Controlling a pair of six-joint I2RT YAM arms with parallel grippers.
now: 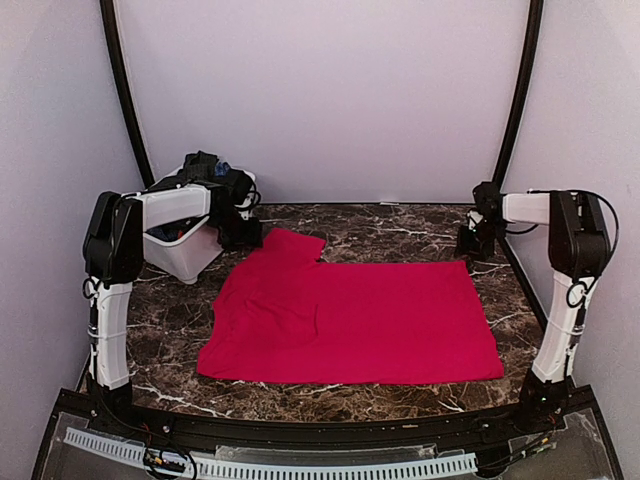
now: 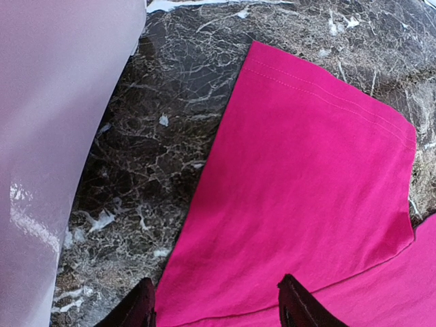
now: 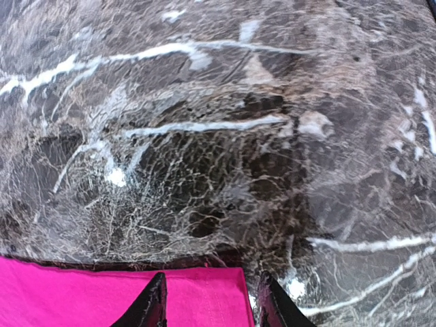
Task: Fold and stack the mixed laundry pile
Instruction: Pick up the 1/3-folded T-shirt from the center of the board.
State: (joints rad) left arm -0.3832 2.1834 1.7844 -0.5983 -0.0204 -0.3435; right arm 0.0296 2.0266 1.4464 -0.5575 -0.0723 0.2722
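Observation:
A bright red cloth from the mixed laundry pile lies spread flat in the middle of the marble table, with a folded flap at its far left corner. My left gripper hovers at that flap. In the left wrist view the gripper stands open above the red cloth, gripping nothing. My right gripper is at the cloth's far right corner. Its wrist view shows the gripper open, with the cloth's corner lying flat between the fingers. Dark garments with blue and orange bits sit in the bin.
A white plastic bin stands at the far left of the table, right beside my left gripper, and its wall fills the left of the left wrist view. Bare marble lies beyond the cloth's far edge. Black frame bars rise at both back corners.

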